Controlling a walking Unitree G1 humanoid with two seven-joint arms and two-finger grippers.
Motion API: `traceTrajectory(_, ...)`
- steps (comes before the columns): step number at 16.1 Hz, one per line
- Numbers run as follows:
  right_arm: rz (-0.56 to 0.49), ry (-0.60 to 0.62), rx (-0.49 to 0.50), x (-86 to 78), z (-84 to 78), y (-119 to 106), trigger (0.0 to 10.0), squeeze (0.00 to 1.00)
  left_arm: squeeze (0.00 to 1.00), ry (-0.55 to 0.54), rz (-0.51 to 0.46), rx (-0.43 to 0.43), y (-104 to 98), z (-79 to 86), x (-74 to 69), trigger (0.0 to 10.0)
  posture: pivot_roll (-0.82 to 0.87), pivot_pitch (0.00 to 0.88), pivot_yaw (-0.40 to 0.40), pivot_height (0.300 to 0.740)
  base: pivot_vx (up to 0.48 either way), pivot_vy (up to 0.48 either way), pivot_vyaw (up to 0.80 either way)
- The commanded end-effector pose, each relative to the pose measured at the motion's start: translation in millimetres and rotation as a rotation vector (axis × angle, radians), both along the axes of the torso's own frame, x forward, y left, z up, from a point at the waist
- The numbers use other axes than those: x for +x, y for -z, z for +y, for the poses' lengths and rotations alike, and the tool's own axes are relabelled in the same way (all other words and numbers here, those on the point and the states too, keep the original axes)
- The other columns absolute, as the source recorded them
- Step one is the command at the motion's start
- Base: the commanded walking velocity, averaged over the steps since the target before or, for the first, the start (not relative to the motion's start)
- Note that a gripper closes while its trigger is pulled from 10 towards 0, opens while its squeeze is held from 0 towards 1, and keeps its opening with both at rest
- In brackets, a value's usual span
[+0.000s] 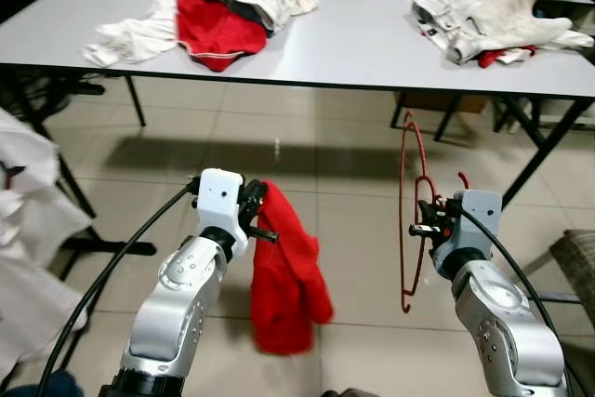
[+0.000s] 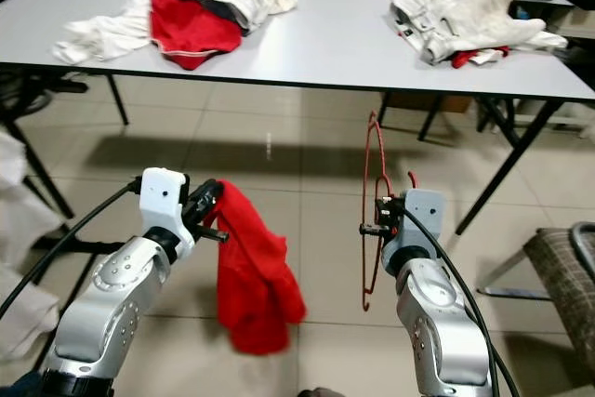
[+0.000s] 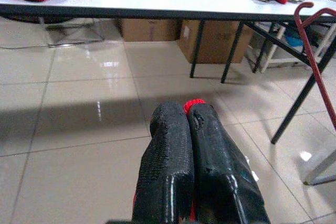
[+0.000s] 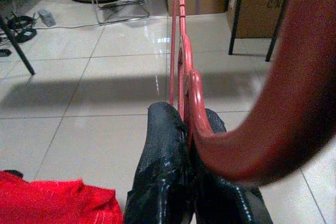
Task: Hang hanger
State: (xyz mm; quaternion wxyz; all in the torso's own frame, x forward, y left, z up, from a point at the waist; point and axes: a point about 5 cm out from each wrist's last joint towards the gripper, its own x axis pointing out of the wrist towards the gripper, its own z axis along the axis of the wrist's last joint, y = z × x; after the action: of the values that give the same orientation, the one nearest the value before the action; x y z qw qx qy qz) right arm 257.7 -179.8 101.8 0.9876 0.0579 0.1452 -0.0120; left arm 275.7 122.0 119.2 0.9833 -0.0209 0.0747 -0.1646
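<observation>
Red garment (image 1: 286, 276) dangles from raised left claw (image 1: 263, 211); right claw (image 1: 425, 220) clamps hanger (image 1: 409, 202).

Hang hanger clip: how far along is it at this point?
Done: both items are picked up. The left hand is shut on the red garment, which dangles above the floor; the right hand is shut on the red hanger. In hand: the two are apart. Left: getting the garment onto the hanger and hanging it.

Both silver arms reach forward at about the same height, well apart. The left gripper (image 1: 258, 214) has its two long black fingers (image 3: 173, 166) pressed together on red fabric. The right gripper (image 1: 426, 221) has its fingers (image 4: 163, 171) clamped together on thin red plastic.
</observation>
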Motion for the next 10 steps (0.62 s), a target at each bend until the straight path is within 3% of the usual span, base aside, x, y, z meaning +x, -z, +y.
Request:
traceTrajectory(1, -0.006, 0.004, 0.009, 0.6, -1.0, -2.1, 10.0, 0.00, 0.00, 0.006, -0.043, 0.002, -10.1, -1.8, 2.7, 10.0, -0.09, 0.036, -0.017, 0.740, 0.000, 0.000, 0.00)
traceTrajectory(8, 0.000, 0.017, 0.009, -1.1, -1.8, -0.2, 10.0, 0.00, 0.00, 0.031, -0.042, 0.018, -9.5, -4.7, 2.3, 10.0, -0.09, 0.031, -0.010, 0.740, 0.000, 0.000, 0.00)
traceTrajectory(10, 0.002, 0.016, 0.010, -1.2, -1.5, 0.1, 10.0, 0.00, 0.00, 0.032, -0.042, 0.021, -9.4, -5.0, 2.2, 10.0, -0.09, 0.031, -0.014, 0.740, 0.000, -0.313, 0.00)
